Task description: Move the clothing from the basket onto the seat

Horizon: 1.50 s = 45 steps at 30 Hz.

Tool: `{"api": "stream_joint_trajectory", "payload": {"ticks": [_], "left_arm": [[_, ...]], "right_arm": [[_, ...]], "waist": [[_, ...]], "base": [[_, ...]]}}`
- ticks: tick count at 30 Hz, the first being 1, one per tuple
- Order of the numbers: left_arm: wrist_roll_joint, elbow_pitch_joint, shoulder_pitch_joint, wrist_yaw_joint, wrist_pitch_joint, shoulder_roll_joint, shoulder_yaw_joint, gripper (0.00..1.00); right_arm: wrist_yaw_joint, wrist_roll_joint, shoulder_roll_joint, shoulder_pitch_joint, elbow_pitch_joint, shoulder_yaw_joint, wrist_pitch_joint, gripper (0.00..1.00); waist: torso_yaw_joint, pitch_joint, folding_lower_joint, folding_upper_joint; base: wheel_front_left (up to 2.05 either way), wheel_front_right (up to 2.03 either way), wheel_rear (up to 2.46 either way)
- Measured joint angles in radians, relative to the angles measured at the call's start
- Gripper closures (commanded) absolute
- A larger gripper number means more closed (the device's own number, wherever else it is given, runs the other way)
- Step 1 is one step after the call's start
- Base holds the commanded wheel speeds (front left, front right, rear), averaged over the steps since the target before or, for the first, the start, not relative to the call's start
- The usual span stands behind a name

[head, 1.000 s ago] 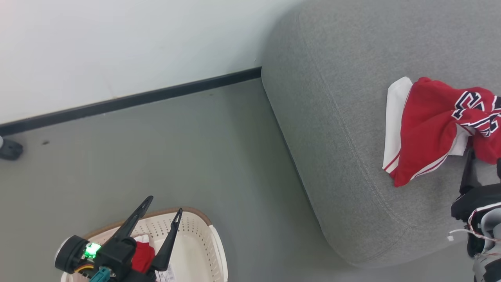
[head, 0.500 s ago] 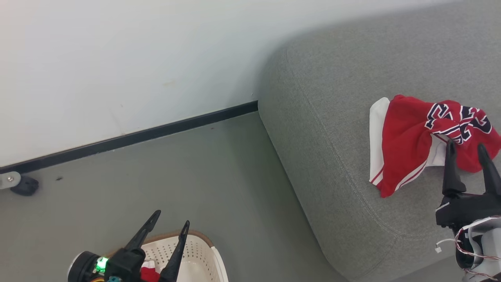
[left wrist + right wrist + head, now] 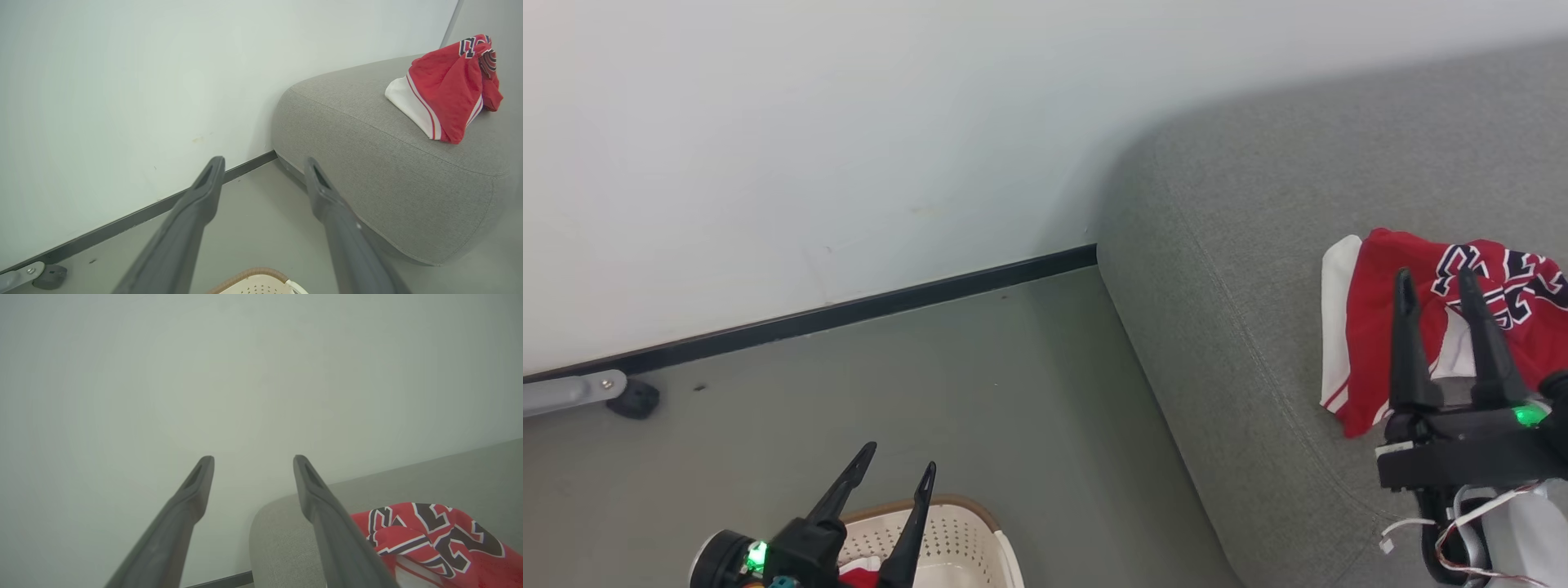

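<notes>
A red garment of the clothing with white trim and dark lettering lies crumpled on the grey seat, also seen from the left wrist as clothing on the seat and from the right wrist as clothing. My right gripper hovers open over the garment's near side, empty. The cream basket with its brown rim sits on the floor at the bottom left, a scrap of red clothing inside. Above the basket my left gripper stands open and empty.
A pale wall with a black baseboard runs behind the grey floor. A grey bar on a dark caster stands at the far left by the wall. Open floor separates the basket from the seat.
The head view has tilted up, so the basket has slid toward the bottom edge. My right gripper has risen into view over the garment on the seat. Both grippers stay open.
</notes>
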Motion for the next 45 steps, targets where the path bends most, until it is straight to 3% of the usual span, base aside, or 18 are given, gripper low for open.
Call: {"api": "stream_joint_trajectory", "payload": {"ticks": [8, 14, 33, 45], "left_arm": [[0.014, 0.017, 0.0, 0.01, 0.0, -0.024, 0.011, 0.0], [0.034, 0.023, 0.0, 0.03, 0.0, -0.038, 0.026, 0.0], [0.049, 0.067, 0.049, 0.109, 0.0, -0.068, 0.088, 0.0], [0.057, 0.061, 0.108, 0.15, 0.0, -0.071, 0.13, 0.0]], "right_arm": [[0.0, 0.069, -0.04, 0.093, -0.064, 0.181, 0.0, 0.0], [0.0, 0.065, -0.042, 0.131, -0.055, 0.238, 0.0, 0.0], [0.0, 0.057, 0.02, 0.219, 0.021, 0.267, 0.0, 0.0], [0.0, 0.008, 0.023, 0.238, 0.075, 0.319, 0.0, 0.0]], "waist": [[0.072, -0.03, 0.0, 0.0], [0.13, -0.044, 0.0, 0.0], [0.327, -0.096, 0.0, 0.0], [0.395, -0.134, -0.0001, 0.0]], "base": [[0.0, 0.0, 0.0], [0.0, 0.0, 0.0], [0.0, 0.0, 0.0], [0.0, 0.0, 0.0]]}}
